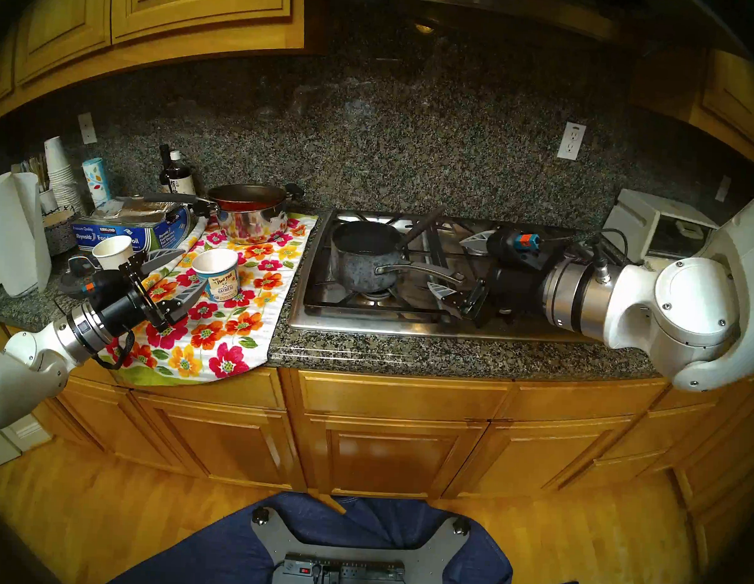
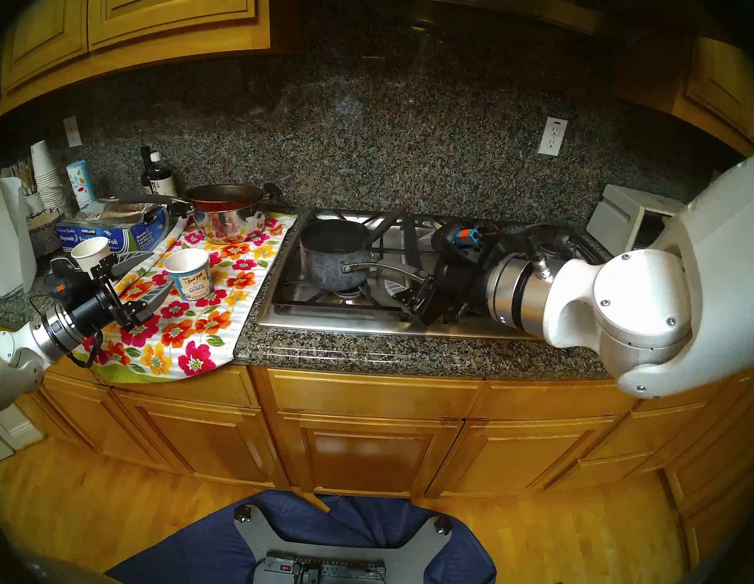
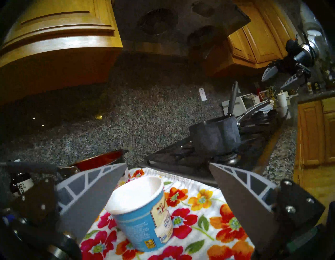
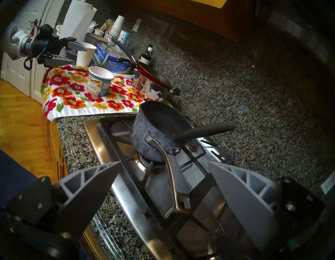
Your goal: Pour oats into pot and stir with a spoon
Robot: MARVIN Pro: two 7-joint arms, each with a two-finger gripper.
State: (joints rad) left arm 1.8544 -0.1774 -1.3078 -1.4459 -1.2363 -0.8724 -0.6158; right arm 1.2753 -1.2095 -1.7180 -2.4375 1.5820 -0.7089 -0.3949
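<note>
The blue-labelled oatmeal cup [image 1: 217,274] stands upright on a floral towel [image 1: 218,338]; its inside looks white and I cannot make out the oats. My left gripper [image 1: 194,268] is open, its fingers either side of the cup's near flank, not touching it; in the left wrist view the cup [image 3: 143,214] sits between the fingers. The speckled blue-grey saucepan [image 1: 363,258] sits on the stove's front left burner. The black spoon [image 1: 425,224] rests in it, handle sticking out back right. My right gripper [image 1: 445,263] is open, empty, around the end of the saucepan's handle [image 4: 177,181] without touching it.
A shiny steel pot with a red inside [image 1: 249,215] stands behind the cup. A plain white paper cup [image 1: 114,252], a foil box [image 1: 127,231], bottles [image 1: 177,177] and a paper towel roll [image 1: 19,235] crowd the left. A white appliance [image 1: 654,228] stands at the right.
</note>
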